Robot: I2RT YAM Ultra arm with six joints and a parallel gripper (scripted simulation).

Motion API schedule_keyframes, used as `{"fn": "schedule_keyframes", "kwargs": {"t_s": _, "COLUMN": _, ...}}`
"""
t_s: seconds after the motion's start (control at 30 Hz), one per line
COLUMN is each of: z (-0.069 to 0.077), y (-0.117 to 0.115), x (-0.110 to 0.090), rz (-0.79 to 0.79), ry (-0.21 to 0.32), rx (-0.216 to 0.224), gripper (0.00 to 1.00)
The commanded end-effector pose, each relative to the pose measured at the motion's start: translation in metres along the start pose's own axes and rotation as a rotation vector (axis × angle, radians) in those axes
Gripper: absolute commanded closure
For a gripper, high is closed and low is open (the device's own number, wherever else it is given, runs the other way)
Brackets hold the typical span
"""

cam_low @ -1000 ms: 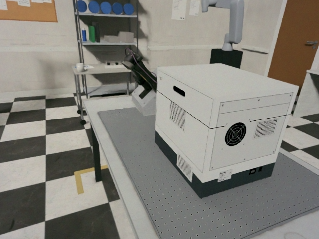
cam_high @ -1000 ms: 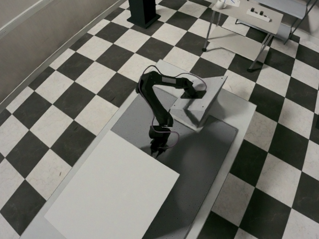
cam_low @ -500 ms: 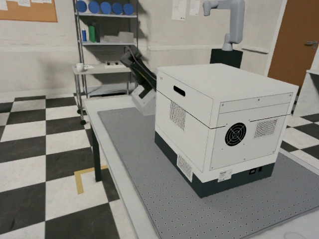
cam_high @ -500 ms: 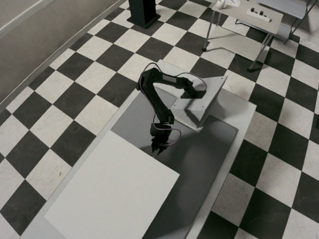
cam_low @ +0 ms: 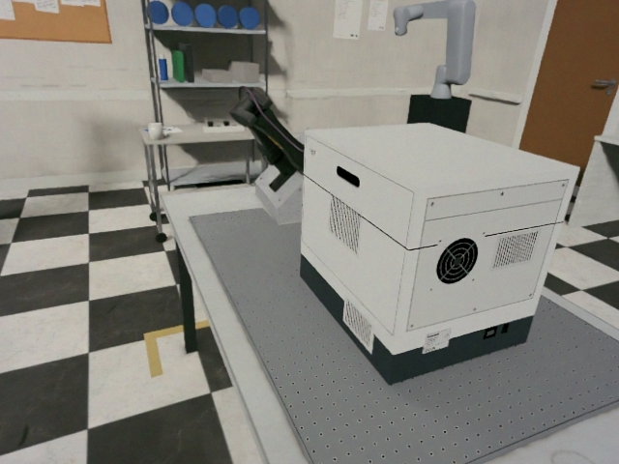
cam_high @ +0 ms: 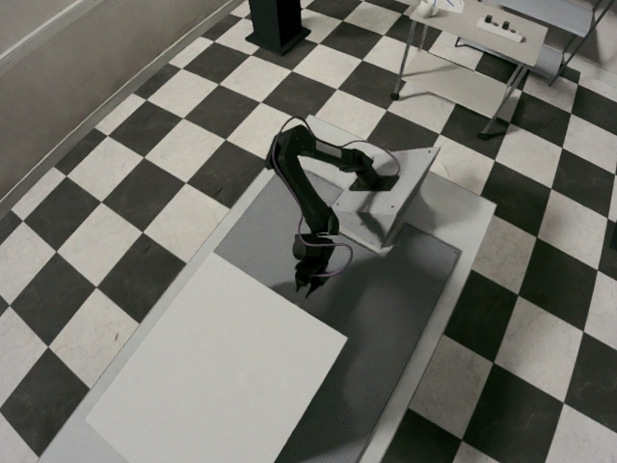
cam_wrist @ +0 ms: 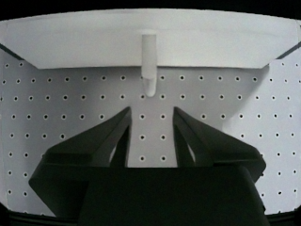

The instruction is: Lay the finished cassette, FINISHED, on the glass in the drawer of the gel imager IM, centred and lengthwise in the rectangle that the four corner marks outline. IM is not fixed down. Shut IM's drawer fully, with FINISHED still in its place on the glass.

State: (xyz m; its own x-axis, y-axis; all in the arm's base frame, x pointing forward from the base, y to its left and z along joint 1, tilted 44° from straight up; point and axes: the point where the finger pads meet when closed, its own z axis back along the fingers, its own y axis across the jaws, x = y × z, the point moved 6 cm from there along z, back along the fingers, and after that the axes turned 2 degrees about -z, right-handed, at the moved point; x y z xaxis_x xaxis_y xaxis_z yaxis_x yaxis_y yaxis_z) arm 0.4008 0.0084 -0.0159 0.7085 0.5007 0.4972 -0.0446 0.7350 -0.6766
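The gel imager IM is a big white box on a dark base, standing on the perforated board. In the wrist view its white front fills the top, with a slim white handle sticking out at the centre. My gripper hangs low just in front of that face. It is partly open with nothing between the fingers, and the handle's tip lies just beyond the fingertips. In the exterior view the imager hides the gripper. The cassette FINISHED and the drawer's glass show in no view.
The grey perforated board lies on a white table. My arm's slanted grey pedestal stands behind the gripper. A metal cart and a grey arm on a black stand are off the table.
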Motion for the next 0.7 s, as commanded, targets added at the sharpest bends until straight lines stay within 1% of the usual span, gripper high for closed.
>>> {"fn": "schedule_keyframes", "kwargs": {"t_s": 0.0, "z": 0.015, "y": 0.003, "x": 0.006, "rz": 0.0, "ry": -0.013, "rx": 0.007, "gripper": 0.65}}
{"fn": "schedule_keyframes", "kwargs": {"t_s": 0.4, "z": 0.027, "y": 0.003, "x": 0.005, "rz": 0.0, "ry": -0.012, "rx": 0.007, "gripper": 0.65}}
{"fn": "schedule_keyframes", "kwargs": {"t_s": 0.43, "z": 0.027, "y": 0.002, "x": 0.007, "rz": -0.003, "ry": -0.016, "rx": 0.006, "gripper": 0.65}}
{"fn": "schedule_keyframes", "kwargs": {"t_s": 0.47, "z": 0.026, "y": 0.001, "x": 0.013, "rz": -0.013, "ry": -0.028, "rx": 0.001, "gripper": 0.65}}
{"fn": "schedule_keyframes", "kwargs": {"t_s": 0.67, "z": 0.026, "y": 0.001, "x": 0.014, "rz": -0.014, "ry": -0.03, "rx": 0.003, "gripper": 0.65}}
